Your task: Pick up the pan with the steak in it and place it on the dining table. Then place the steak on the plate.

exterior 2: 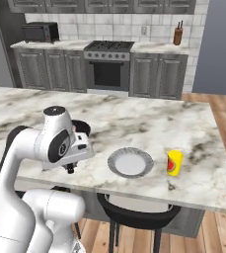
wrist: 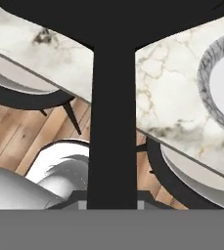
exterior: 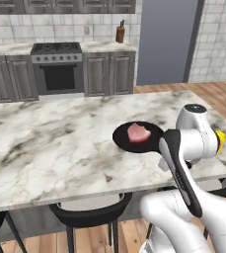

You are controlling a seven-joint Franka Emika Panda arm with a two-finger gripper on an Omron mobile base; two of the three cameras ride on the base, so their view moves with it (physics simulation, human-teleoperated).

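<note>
The black pan sits low at the near side of the marble dining table; whether it rests on the top I cannot tell. The pink steak lies in its middle. In the hand view the pan's straight handle runs up the centre to the pan. My gripper is shut on that handle at the table's front edge. The pale plate lies on the table just right of my hand, and its rim also appears in the hand view.
A yellow cup stands right of the plate. Black stools are tucked under the table's near edge. The stove and grey cabinets line the far wall, with wooden floor between.
</note>
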